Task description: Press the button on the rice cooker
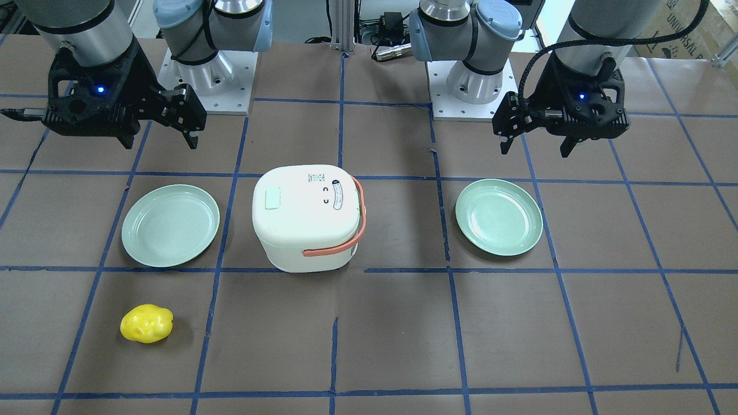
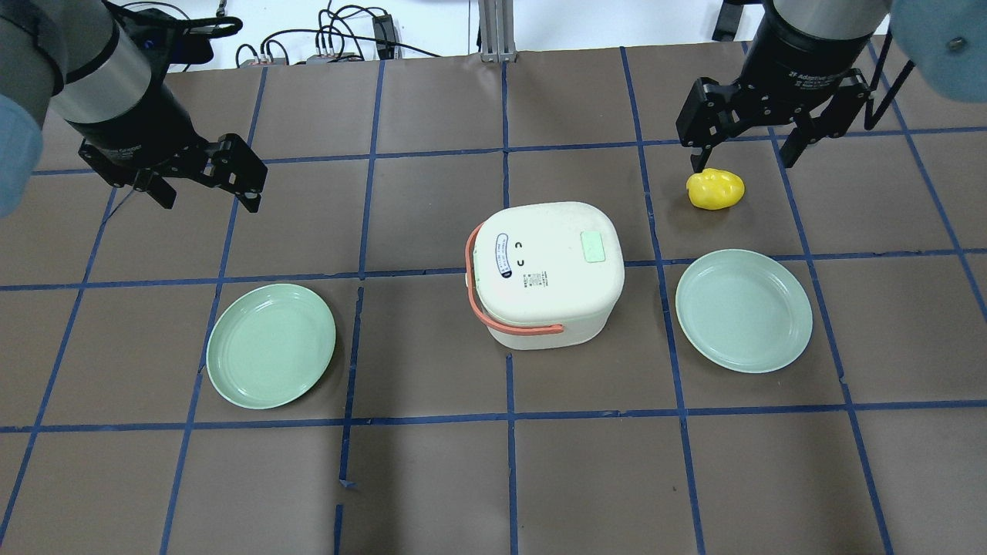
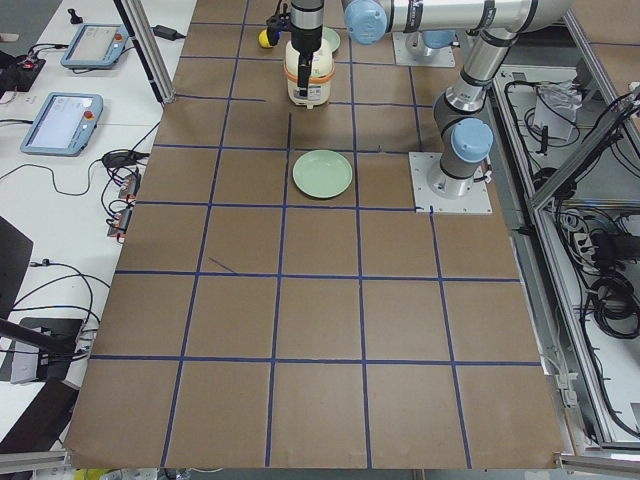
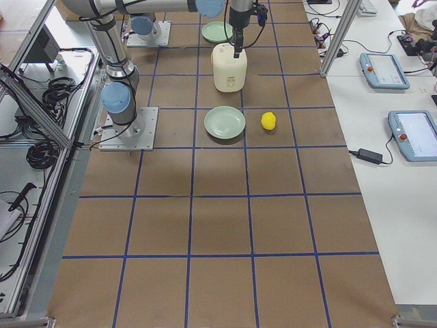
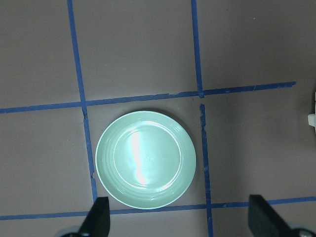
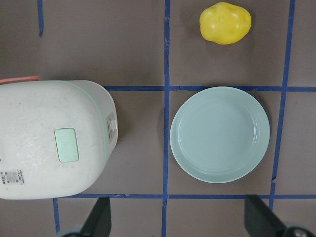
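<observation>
Standing at the centre of the overhead view: one white rice cooker (image 2: 544, 274), lid closed, with its orange handle (image 2: 493, 312) folded down around the left and near sides. Its pale green button (image 2: 594, 247) sits on the lid top, toward the right edge (a small rounded rectangle).

Upper left of that view: the left gripper (image 2: 208, 199), raised over the brown table (image 2: 432, 478) and well apart from the cooker. Its fingers are spread wide with nothing between them. Its wrist camera looks straight down on a pale green plate (image 5: 145, 159), which lies lower left of the cooker in the overhead view.

Upper right: the right gripper (image 2: 744, 162), likewise raised, fingers wide apart and holding nothing. A lumpy yellow toy fruit (image 2: 715, 189) lies on the table just below it in the frame (whether the fingertips clear it cannot be told).

Right of the cooker, near but not touching: a second plate (image 2: 743, 310), same pale green.

Blue tape lines (image 2: 509, 455) divide the table into squares.
</observation>
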Controlling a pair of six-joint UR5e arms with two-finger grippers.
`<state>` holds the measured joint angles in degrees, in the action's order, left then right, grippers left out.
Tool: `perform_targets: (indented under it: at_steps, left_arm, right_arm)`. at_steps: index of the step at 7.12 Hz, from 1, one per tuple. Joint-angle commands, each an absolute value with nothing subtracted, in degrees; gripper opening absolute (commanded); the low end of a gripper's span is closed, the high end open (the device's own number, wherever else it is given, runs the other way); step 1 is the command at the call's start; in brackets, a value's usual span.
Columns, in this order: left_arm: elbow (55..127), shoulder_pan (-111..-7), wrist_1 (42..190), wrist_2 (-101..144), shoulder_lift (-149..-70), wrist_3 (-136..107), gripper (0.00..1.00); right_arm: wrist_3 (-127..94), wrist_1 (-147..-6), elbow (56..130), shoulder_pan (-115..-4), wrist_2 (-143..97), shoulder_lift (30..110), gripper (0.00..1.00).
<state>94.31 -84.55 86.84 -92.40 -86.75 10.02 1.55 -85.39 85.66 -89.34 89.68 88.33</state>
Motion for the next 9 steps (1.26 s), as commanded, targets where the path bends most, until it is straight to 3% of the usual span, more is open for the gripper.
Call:
perform_targets:
  at_steps: [1,3,5,6,7,9]
  left_arm:
    - [94.31,-84.55,86.84,-92.37,-86.75,10.02,1.0]
    - [94.31,-84.55,86.84,-92.37,-86.75,10.02,1.0]
    - [94.31,-84.55,86.84,-92.37,-86.75,10.02,1.0]
    - [94.31,-84.55,86.84,-92.37,-86.75,10.02,1.0]
    - [94.31,-84.55,86.84,-92.37,-86.75,10.02,1.0]
    - [94.31,-84.55,86.84,-92.37,-86.75,10.02,1.0]
  right_arm:
    - [1.41,-85.17,85.61,-89.47,89.74,88.42,0.88]
    - [1.06,-85.25,85.61,-89.65,89.56,88.42,0.8]
    - [0.09,-85.08,85.52,-89.65,89.56,88.42,0.46]
    - [0.0,-84.12,85.6,-89.82,89.65,88.59,0.17]
    - [0.0,-83.24,85.61,-89.82,89.65,89.12,0.07]
    - [-0.87,-83.41,85.43,-90.0,89.56,89.3,0.05]
